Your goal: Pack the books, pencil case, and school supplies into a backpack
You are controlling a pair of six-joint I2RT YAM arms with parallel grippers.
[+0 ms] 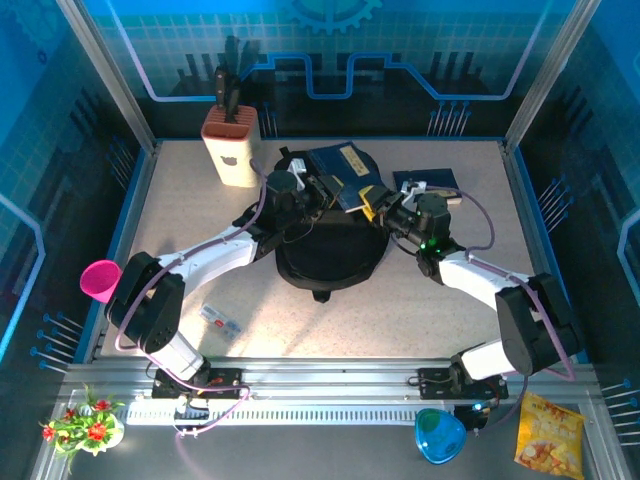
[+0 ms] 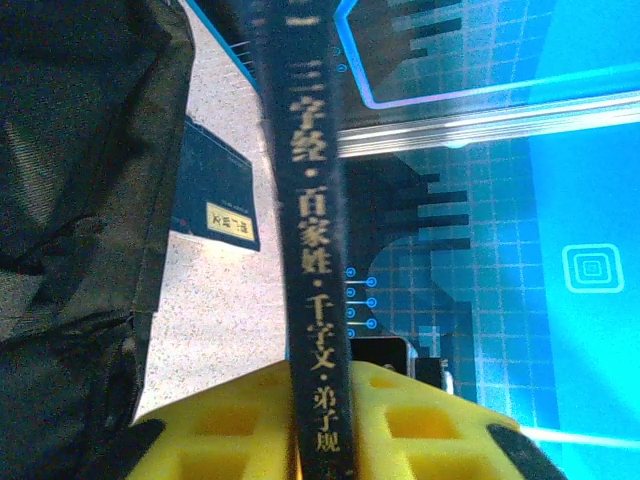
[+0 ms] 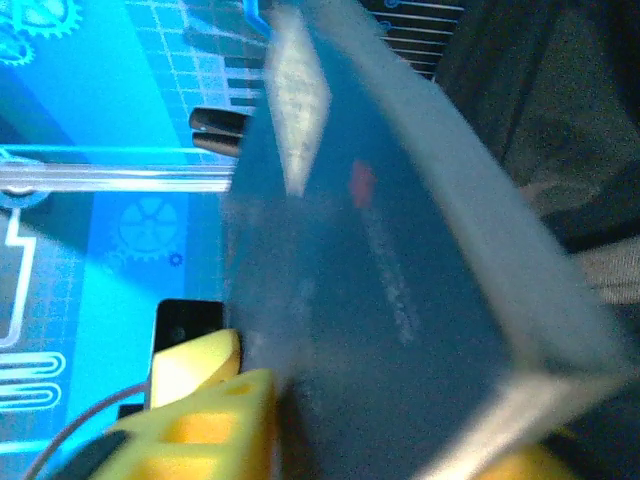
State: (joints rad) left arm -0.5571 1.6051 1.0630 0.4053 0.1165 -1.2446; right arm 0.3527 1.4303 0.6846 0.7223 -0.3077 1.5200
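Observation:
The black backpack (image 1: pixel 330 250) lies mid-table, and its fabric shows in the left wrist view (image 2: pixel 80 200) and the right wrist view (image 3: pixel 540 90). My left gripper (image 1: pixel 322 188) (image 2: pixel 322 440) is shut on a dark book (image 2: pixel 312 230), clamped by its gold-lettered spine between the yellow fingers (image 2: pixel 220 420). My right gripper (image 1: pixel 372 203) (image 3: pixel 290 440) is shut on a blue book (image 3: pixel 380 300) with a pale label. Over the backpack's far end a blue labelled book (image 1: pixel 340 163) is held tilted between both grippers; I cannot tell whether they hold one book or two. Another blue book (image 1: pixel 428 182) (image 2: pixel 215 200) lies flat on the table.
A cream knife block (image 1: pixel 232 148) stands at the back left. A small packet (image 1: pixel 222 318) lies near the front left. A pink cup (image 1: pixel 100 278), flowers (image 1: pixel 85 420), a blue bowl (image 1: pixel 438 435) and a snack bag (image 1: pixel 548 430) sit off the table's edges.

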